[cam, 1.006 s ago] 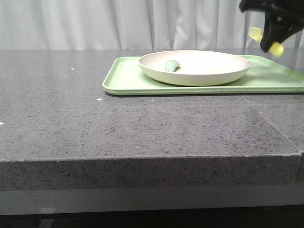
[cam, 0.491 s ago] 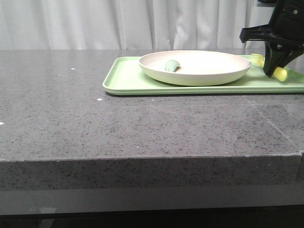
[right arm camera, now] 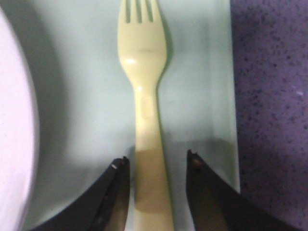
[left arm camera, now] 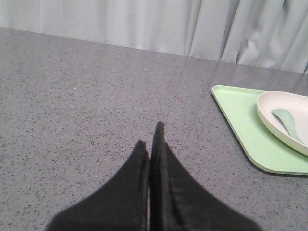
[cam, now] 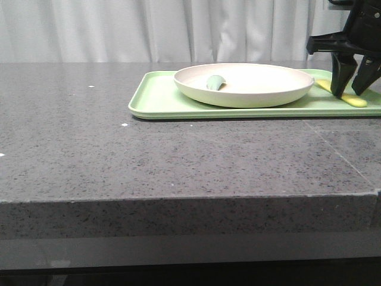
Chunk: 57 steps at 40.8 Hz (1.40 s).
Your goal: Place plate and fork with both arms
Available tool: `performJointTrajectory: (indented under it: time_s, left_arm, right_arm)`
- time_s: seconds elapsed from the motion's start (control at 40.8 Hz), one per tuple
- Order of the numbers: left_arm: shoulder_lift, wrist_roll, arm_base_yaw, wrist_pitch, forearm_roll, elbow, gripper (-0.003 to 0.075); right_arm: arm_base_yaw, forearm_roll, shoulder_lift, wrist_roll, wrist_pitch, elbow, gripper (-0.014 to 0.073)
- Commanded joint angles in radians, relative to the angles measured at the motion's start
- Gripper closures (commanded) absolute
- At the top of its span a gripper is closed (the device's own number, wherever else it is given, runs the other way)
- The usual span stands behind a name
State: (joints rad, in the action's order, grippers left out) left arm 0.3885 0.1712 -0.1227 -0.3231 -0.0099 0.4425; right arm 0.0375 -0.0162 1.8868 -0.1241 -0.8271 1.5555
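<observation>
The plate [cam: 244, 84], cream and round, sits on the light-green tray [cam: 166, 101] (a small grey-green utensil [cam: 215, 81] lies inside it). Just beside the plate, on the tray's right part, lies the pale-yellow fork [right arm camera: 144, 106], flat on the tray surface. The right gripper [cam: 352, 89] stands over the fork's handle, fingers spread to either side and gripping nothing. The left gripper [left arm camera: 151, 144] is well away from the tray over the grey stone table [cam: 178, 161], fingers pressed together, empty.
</observation>
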Motion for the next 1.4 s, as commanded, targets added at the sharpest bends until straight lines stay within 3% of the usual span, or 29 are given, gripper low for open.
performJointTrajectory:
  time_s: [0.0, 0.123, 0.196, 0.441, 0.589, 0.834, 1.153, 1.373]
  left_arm:
    - [0.004, 0.002, 0.001, 0.081, 0.001, 0.029, 0.0738]
    - [0.004, 0.002, 0.001, 0.081, 0.001, 0.029, 0.0738]
    - [0.004, 0.002, 0.001, 0.081, 0.001, 0.029, 0.0738]
    - [0.004, 0.002, 0.001, 0.081, 0.001, 0.029, 0.0738]
    - [0.004, 0.002, 0.001, 0.081, 0.001, 0.029, 0.0738]
    - [0.004, 0.002, 0.001, 0.081, 0.001, 0.029, 0.0738]
    - [0.004, 0.002, 0.001, 0.081, 0.001, 0.029, 0.0738]
    - [0.004, 0.002, 0.001, 0.081, 0.001, 0.029, 0.0738]
  right_arm:
    - [-0.007, 0.009, -0.096, 0.012, 0.028, 0.033, 0.0232]
    - [-0.007, 0.009, -0.171, 0.012, 0.02, 0.033, 0.024]
    - [-0.007, 0.009, -0.217, 0.012, 0.005, 0.033, 0.0297]
    - [-0.004, 0.008, -0.358, 0.013, -0.024, 0.005, 0.067]
    - [-0.004, 0.008, -0.485, 0.018, 0.044, -0.122, 0.0658]
    - [-0.004, 0.008, -0.807, 0.022, 0.226, -0.467, 0.0658]
    - [-0.004, 0.009, -1.324, 0.024, 0.446, -0.947, 0.0658]
    - [-0.004, 0.009, -1.651, 0.024, 0.53, -1.161, 0.0658]
